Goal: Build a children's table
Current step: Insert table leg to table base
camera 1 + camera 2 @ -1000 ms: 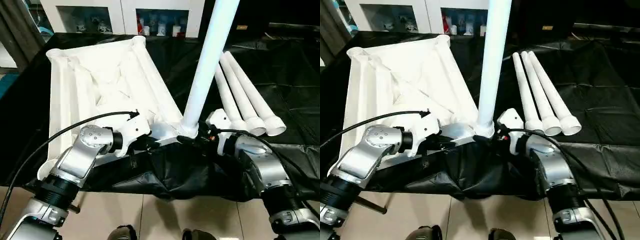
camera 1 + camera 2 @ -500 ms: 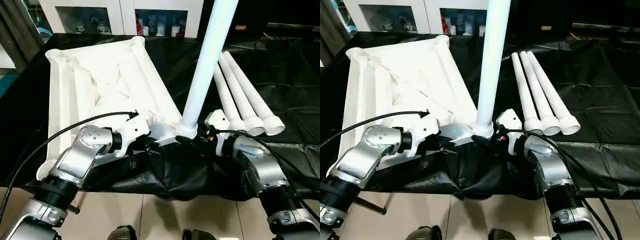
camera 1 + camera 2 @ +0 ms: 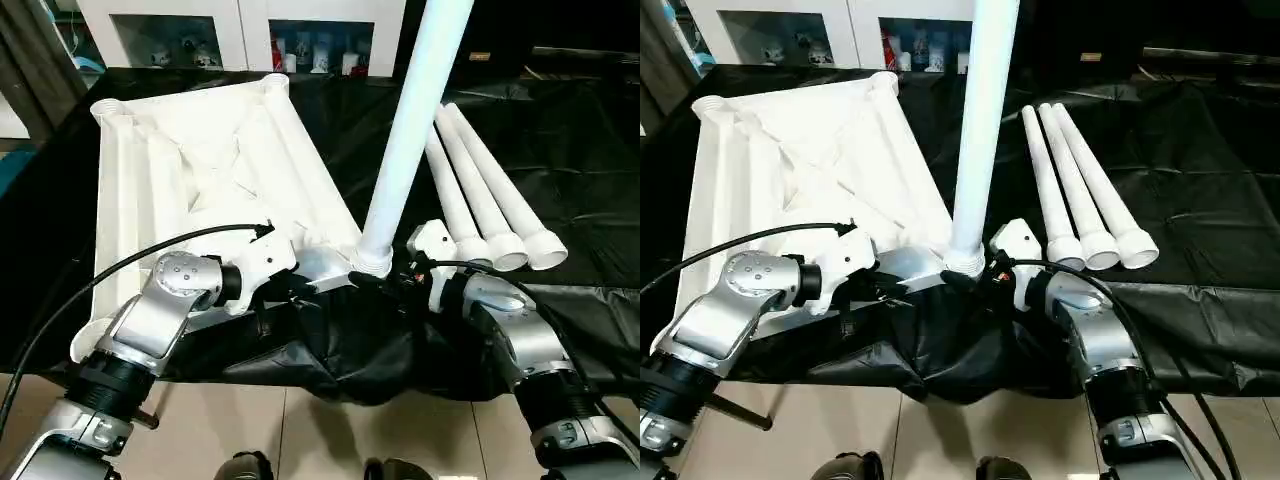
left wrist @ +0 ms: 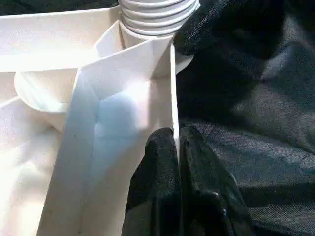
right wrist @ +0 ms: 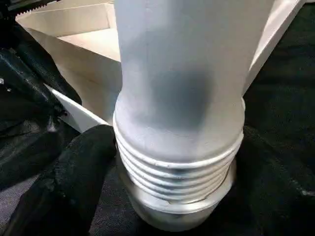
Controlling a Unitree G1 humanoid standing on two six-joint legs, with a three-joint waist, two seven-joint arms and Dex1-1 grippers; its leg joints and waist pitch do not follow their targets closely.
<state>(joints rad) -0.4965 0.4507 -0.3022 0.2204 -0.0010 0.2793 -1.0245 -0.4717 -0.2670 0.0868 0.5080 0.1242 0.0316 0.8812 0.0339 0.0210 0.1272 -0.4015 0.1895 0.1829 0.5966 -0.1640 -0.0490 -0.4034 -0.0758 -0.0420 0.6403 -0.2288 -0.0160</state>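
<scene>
Left gripper pinches near rim of upturned table top. Right gripper fingers clasp ribbed base of upright leg standing in near corner socket. Three spare legs lie beyond on black cloth.

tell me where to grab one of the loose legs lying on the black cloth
Take the outermost of the three loose legs around its plain round shaft, mid-length, coming from above and from the open right side. It lies flat on the black cloth, touching its neighbour on the left, so the free side likely gives a finger more room. Avoid the flared end, which widens and would probably slip.
</scene>
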